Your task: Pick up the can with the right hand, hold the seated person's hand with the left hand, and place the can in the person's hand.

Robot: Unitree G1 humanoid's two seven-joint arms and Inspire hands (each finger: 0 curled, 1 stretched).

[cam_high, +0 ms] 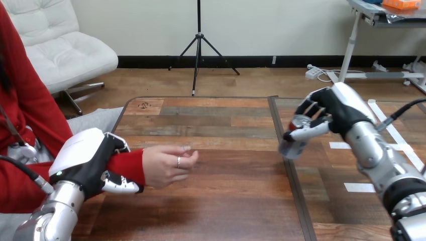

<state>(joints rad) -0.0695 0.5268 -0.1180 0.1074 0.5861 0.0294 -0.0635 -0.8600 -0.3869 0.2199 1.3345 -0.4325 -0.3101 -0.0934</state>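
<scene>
The right hand (337, 108) sits at about 2 o'clock in the head view, raised above the desk (226, 206). Its fingers and thumb are wrapped round the can (294, 143). The can is a small silvery one, tilted, with its top turned up toward the palm and its lower end hanging free in the air. It touches nothing but the hand, and it hangs over the dark seam that runs across the wooden top.

Down at 8 o'clock, the left hand (83, 159) is closed on the person's wrist (128, 168). Its dark fingers curl over the top of the red sleeve (the black-tipped white thumb shows underneath), so the wrist is held from both sides.

The person's hand (168, 165) reaches out of that grasp toward 3 o'clock and lies just left of the view's centre, low at the desk. Its fingers are loosely curled inward and it holds nothing. I cannot tell if it rests fully on the wood.

The can and the person's hand are well apart, with a stretch of bare desk between them.
</scene>
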